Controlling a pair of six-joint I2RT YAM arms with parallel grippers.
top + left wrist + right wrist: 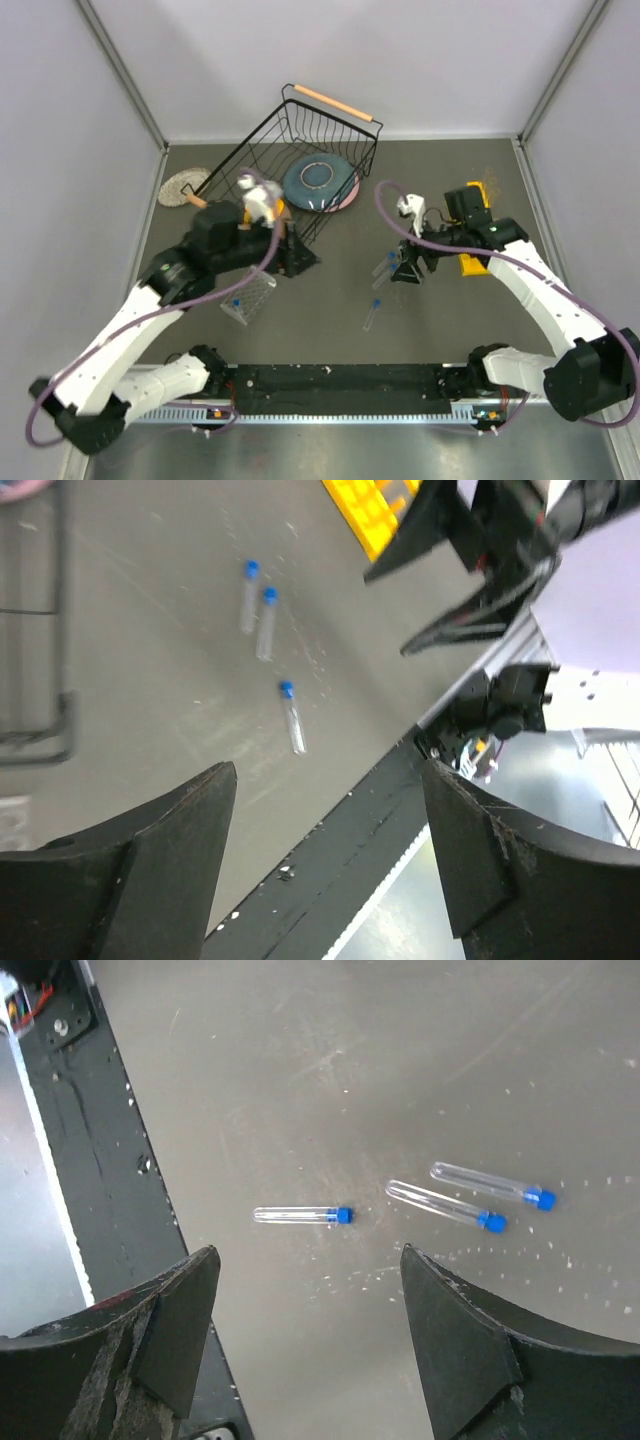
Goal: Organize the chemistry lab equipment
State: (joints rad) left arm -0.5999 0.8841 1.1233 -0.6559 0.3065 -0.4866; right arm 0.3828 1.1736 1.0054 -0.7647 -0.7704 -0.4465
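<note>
Three small clear tubes with blue caps lie loose on the grey table: one alone [372, 313] and a pair [386, 265] beside my right gripper. They show in the right wrist view as the lone tube [300, 1215] and the pair [445, 1205], and in the left wrist view [266, 620]. The clear plastic rack [248, 297] lies under my left arm with one blue-capped tube in it. The yellow holed rack [474, 264] sits partly under my right arm. My left gripper [303, 261] [328, 775] is open and empty. My right gripper [408, 268] [309, 1260] is open and empty above the tubes. No glass rods show.
A black wire basket [300, 150] with wooden handles stands at the back, holding a blue plate [320, 180]. An orange bowl [281, 208] peeks out behind my left wrist. A round woven mat [183, 186] lies at the back left. The black rail [340, 378] runs along the near edge.
</note>
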